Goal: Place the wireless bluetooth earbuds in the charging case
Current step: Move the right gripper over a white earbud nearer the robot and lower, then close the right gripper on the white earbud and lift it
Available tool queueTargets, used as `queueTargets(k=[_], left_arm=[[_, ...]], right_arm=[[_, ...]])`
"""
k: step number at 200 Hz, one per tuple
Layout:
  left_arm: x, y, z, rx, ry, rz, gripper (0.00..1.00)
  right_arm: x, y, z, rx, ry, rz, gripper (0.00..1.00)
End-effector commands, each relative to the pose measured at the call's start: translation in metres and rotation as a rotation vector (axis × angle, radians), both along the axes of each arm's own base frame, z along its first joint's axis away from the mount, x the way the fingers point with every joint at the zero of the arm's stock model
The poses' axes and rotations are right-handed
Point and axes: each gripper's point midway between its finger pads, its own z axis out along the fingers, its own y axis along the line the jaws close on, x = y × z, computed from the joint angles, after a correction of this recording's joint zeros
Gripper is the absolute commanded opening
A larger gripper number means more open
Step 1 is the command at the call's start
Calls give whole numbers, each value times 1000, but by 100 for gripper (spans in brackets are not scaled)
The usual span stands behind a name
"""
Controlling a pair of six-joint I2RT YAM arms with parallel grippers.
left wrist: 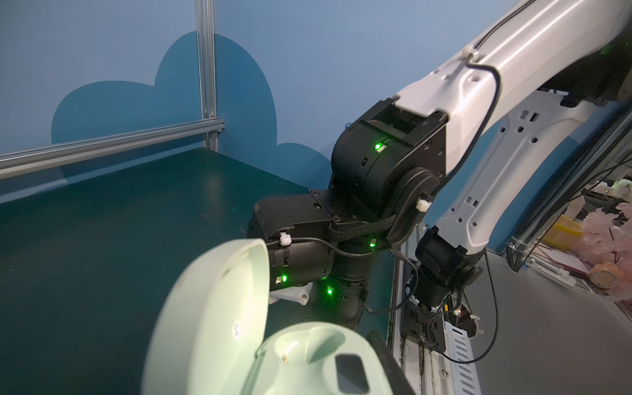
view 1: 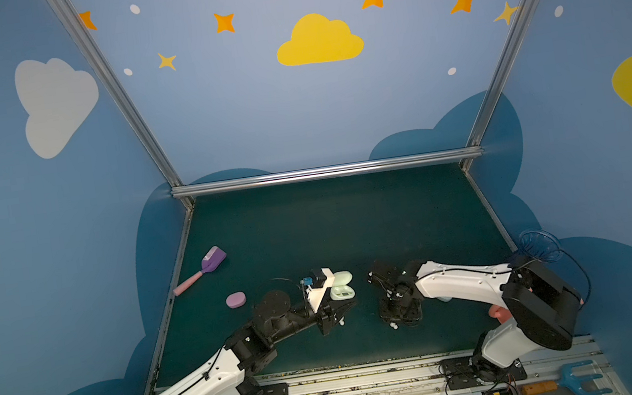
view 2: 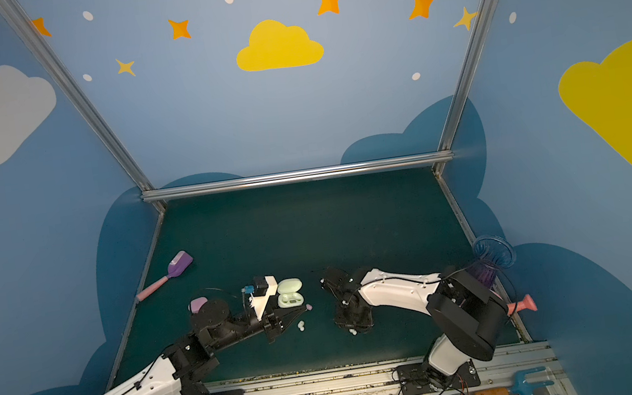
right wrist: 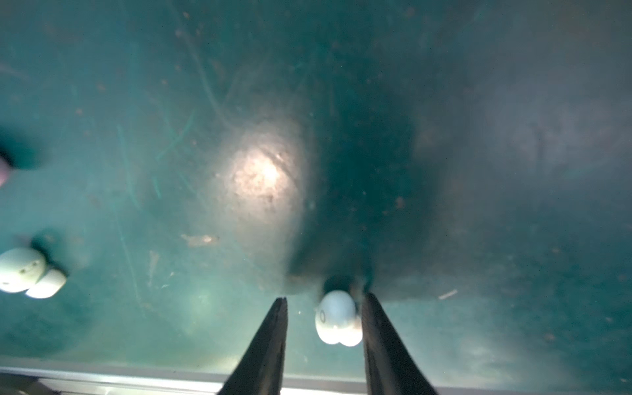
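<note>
A mint charging case [view 1: 343, 292] is held open above the green mat, lid [view 1: 343, 278] raised, with my left gripper [view 1: 339, 303] shut on its base. The left wrist view shows the case [left wrist: 307, 355] close up with an empty socket, and one dark finger [left wrist: 390, 362] against its side. My right gripper [view 1: 393, 323] points down at the mat. Its open jaws [right wrist: 325, 300] straddle a whitish earbud [right wrist: 338, 318] that touches one finger and stands apart from the other. A second whitish earbud [view 2: 301, 325] and a pink one [view 2: 309, 307] lie near the left gripper.
A shut purple case [view 1: 236, 300] and a purple scoop with a pink handle [view 1: 206, 266] lie at the left. A blue wire coil [view 1: 539, 247] stands at the mat's right edge. The front rail [view 1: 374, 383] runs close by the right gripper.
</note>
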Motion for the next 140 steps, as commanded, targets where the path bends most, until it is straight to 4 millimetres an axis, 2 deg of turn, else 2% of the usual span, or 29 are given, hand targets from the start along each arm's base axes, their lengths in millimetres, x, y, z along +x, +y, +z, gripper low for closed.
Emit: queueTargets(k=[1,73,140], left_arm=[[-1,0,3,-13,-15,0,12],[-1,3,4,-10,-19,10,12],[-1,2,3,1,-17,5,12]], right_arm=[[-1,2,-2,-21,25,17,31],[-3,4,-8,-40,61,25,17],[1,2,7,-7,8,26,13]])
